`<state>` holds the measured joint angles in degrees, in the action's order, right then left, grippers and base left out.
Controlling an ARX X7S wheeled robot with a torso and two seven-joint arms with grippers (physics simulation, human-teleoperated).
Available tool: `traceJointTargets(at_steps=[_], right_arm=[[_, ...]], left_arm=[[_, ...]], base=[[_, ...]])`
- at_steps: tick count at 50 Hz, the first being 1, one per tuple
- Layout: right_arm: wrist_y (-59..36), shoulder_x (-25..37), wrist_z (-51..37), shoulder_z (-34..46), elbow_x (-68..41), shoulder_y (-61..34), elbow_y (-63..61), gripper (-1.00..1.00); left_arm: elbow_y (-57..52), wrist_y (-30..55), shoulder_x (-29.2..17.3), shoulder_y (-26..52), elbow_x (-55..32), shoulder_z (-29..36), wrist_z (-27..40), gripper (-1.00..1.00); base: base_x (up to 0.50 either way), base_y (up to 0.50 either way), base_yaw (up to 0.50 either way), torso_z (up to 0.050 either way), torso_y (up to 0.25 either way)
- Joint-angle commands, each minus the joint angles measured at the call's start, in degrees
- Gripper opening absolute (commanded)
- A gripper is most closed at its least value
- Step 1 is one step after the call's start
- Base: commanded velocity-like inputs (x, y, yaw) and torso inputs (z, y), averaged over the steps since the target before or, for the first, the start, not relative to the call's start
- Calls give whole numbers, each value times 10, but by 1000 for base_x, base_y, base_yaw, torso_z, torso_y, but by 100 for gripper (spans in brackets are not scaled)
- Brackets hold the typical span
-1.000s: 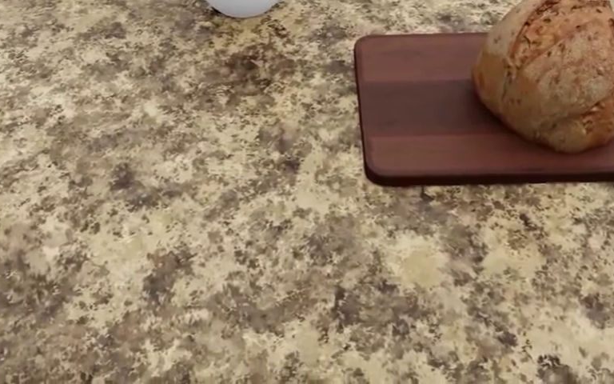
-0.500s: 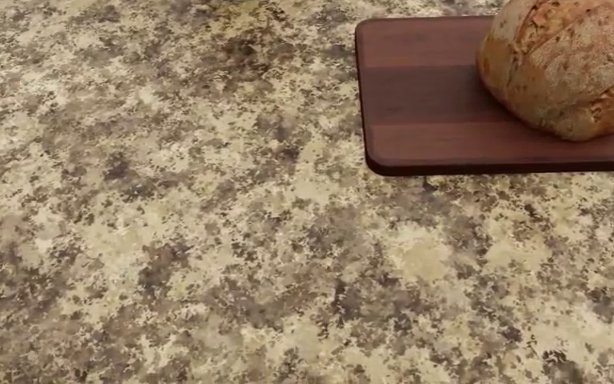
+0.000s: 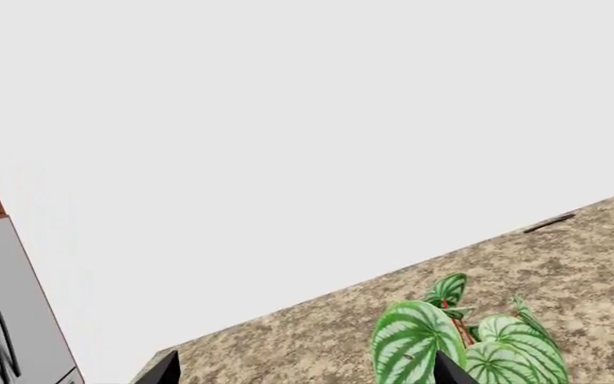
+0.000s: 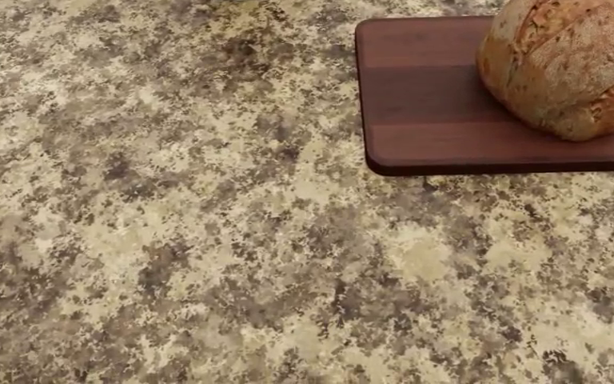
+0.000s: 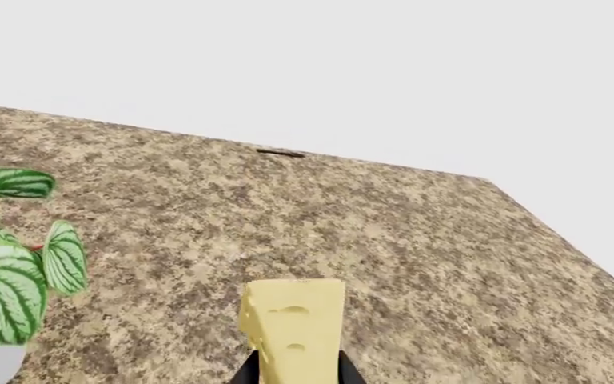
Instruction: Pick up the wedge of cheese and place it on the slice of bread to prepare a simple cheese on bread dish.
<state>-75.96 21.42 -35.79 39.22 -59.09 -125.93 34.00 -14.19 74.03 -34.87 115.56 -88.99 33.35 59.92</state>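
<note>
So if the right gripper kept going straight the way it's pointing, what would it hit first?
Probably nothing: holding the wedge of cheese, the right gripper seems to point over bare countertop toward its far edge, though depth is unclear.

In the head view, the speckled tan-and-brown stone counter point(image 4: 201, 240) is lying bare across the whole left and lower frame, offering open passage. Upper right, the dark reddish-brown rectangular wooden board point(image 4: 435, 112) is taking up room, with the rounded golden-brown crusty bread point(image 4: 568, 68) rising on its right part. In the wrist views, a green striped-leaf plant point(image 3: 467, 340) is standing on the counter.
</note>
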Motion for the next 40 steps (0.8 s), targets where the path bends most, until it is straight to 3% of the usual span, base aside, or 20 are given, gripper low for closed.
traceJointTargets(at_steps=[1,40], right_arm=[[-39,6,5,3,-12,9,-6,-100],[-57,25,23,0,-47,40,-14,-100]], left_arm=[[1,-2,0,4,-3,4,2,100],[-1,-13,-8,3,-4,15,0,100]], base=[[0,0,0,0,0],[0,0,0,0,0]])
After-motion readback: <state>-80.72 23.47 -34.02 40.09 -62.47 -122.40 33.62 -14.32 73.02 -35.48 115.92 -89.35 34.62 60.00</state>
